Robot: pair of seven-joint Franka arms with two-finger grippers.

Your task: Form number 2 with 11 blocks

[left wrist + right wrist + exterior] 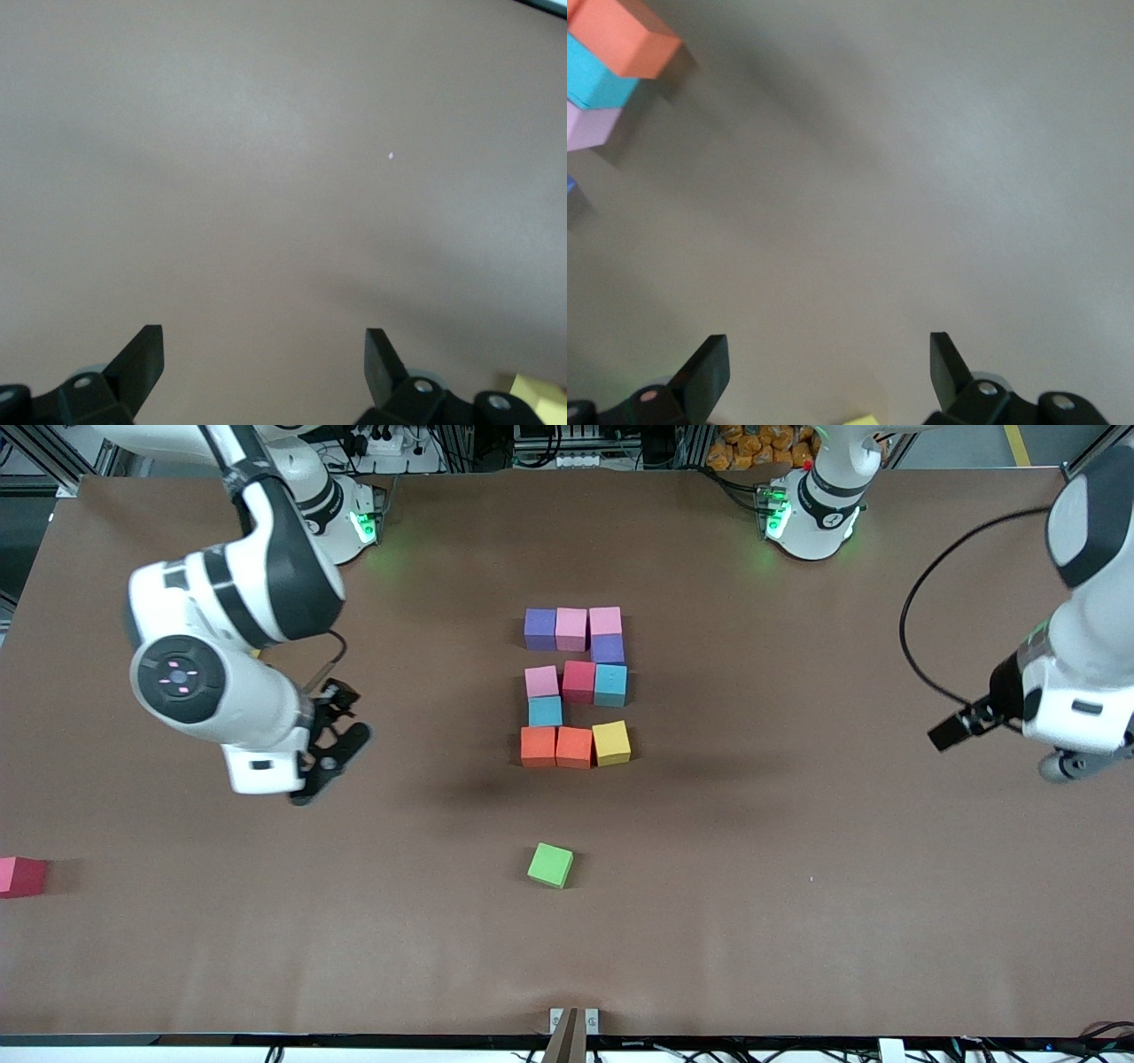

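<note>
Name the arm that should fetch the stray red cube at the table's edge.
Right. The right gripper, open, hangs over the right arm's end of the table, where the stray red cube lies; the left gripper, open, waits at the left arm's end.

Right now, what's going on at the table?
Nobody is handling anything. Eleven blocks sit mid-table, laid out as a blocky 2. Both arms are pulled back with open, empty grippers: the right gripper over bare table toward its end, the left gripper likewise at its end. A green cube lies apart, nearer the camera than the digit, and a red cube sits at the table edge at the right arm's end.
</note>
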